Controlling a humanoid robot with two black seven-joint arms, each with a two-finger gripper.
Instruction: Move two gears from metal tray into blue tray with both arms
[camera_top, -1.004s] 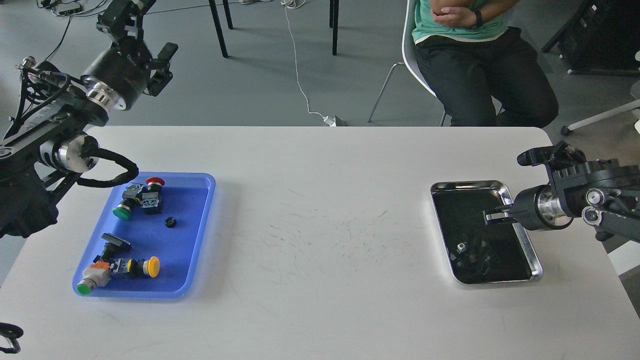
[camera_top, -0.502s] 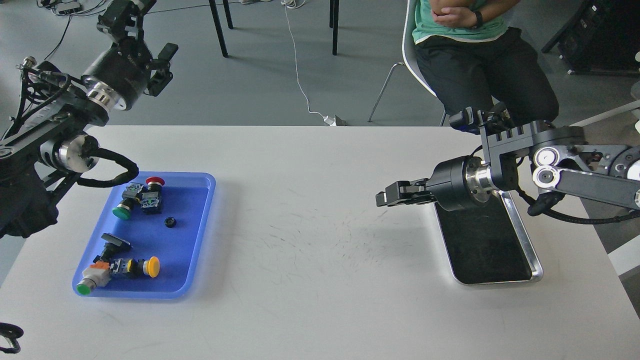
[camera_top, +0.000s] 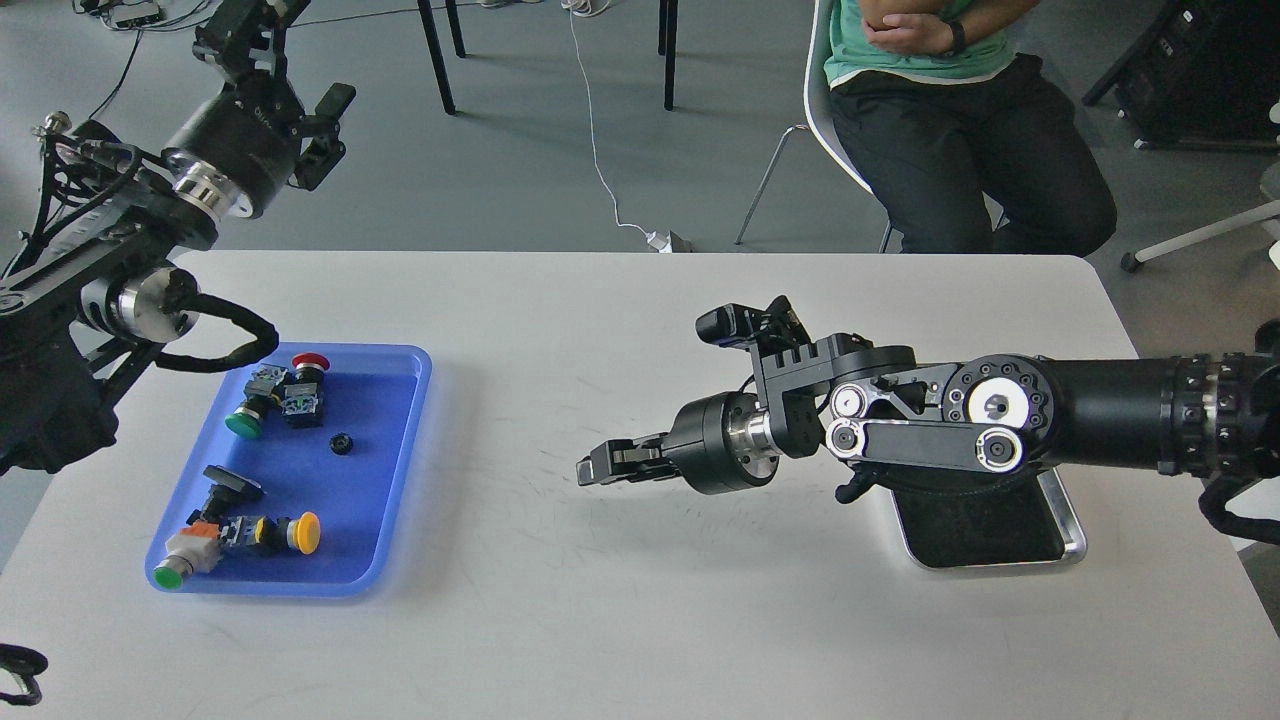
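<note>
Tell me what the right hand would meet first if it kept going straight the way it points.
The right hand points left across bare white table, towards the bright blue rectangular plastic tray. Its height and slant are unclear, so it may meet the table top first, reach the tray or pass above the rim.

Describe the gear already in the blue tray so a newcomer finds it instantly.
Start at the blue tray on the table's left side. In its open middle, just below the red-capped switch and its green-capped neighbour, lies the gear: a tiny black toothed wheel, lying alone, far smaller than any of the switches and with no coloured cap.
</note>
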